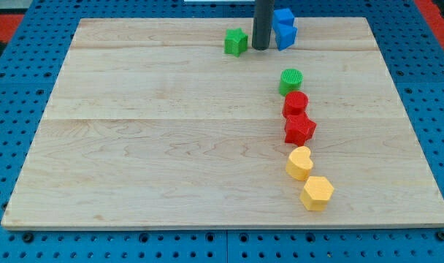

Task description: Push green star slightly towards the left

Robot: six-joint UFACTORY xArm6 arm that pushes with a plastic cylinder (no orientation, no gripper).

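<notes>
The green star (236, 42) lies near the top edge of the wooden board (134, 146), a little right of the middle. My tip (261, 48) stands just to the star's right, close to it with a small gap showing. Two blue blocks (284, 28) sit right behind the rod, touching its right side in the view; their shapes are partly hidden by the rod.
A green cylinder (291, 80), a red cylinder (296, 104) and a red star (300, 129) form a touching column at the view's right. Below them lie a yellow heart (299, 163) and a yellow hexagon (317, 193). A blue perforated table surrounds the board.
</notes>
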